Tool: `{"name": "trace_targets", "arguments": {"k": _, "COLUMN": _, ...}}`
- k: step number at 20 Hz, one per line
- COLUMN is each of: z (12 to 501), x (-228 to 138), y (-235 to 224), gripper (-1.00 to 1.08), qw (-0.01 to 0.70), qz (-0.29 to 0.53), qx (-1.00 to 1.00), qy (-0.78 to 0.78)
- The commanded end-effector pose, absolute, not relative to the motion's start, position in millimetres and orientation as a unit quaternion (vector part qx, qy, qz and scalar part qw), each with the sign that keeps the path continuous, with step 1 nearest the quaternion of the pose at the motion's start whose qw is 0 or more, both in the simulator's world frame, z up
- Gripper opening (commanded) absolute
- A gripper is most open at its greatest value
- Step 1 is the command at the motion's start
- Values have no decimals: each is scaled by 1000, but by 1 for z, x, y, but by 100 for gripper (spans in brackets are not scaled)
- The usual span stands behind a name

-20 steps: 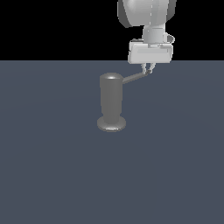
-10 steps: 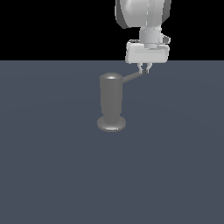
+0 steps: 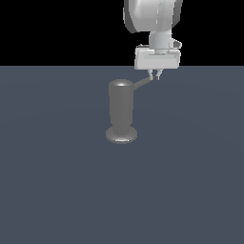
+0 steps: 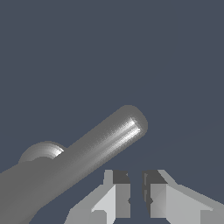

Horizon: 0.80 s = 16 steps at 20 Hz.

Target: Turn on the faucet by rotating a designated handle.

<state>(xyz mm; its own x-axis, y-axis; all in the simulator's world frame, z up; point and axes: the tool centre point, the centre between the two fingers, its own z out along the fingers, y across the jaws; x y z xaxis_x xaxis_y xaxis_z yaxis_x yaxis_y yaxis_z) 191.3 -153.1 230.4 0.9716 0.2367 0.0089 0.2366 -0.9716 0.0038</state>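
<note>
The faucet (image 3: 122, 112) stands upright on the desk (image 3: 57, 181), its handle (image 3: 143, 84) projecting toward the exterior view's right. The gripper (image 3: 156, 76) hovers at the rod's tip, jaws nearly closed and holding nothing. To turn it well, press sideways near the tip, keeping contact steady so the rod doesn't slip past.

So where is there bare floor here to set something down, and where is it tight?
Bare dark floor surrounds the grey metallic upright faucet on every side. The only crowded spot is by the slim grey rod handle, whose tip sits right beside the white gripper.
</note>
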Motion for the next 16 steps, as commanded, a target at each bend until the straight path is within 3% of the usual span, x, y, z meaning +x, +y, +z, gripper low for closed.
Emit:
{"name": "trace_targets", "arguments": {"k": 1, "z": 221, "x": 195, "y": -149, "gripper": -100, "qw": 0, "qz": 2, "qx": 993, "qy": 120}}
{"name": "trace_targets", "arguments": {"k": 16, "z": 220, "x": 212, "y": -144, "gripper": -100, "qw": 0, "qz": 0, "qx": 993, "qy": 118}}
